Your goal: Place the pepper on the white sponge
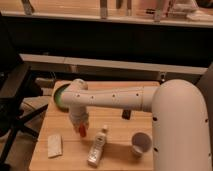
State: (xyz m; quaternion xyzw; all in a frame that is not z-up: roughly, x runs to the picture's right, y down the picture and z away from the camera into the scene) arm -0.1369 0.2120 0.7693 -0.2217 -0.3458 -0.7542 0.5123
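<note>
The white arm reaches in over the wooden counter (117, 155); its pincer (80, 126) points down, fingers clamped together on the pepper (82, 132), which pokes out below them; the white sponge (55, 145) lies near, lower left, apart from it; a pale bottle (98, 146) lies just right; a white cup (141, 143) stands farther right.

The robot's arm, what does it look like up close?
Thick, smooth white tubular arm with small dark dots along it, widening into a bulky rounded shell. Its pale gripper hangs at the arm's end, above the light wooden table.
</note>
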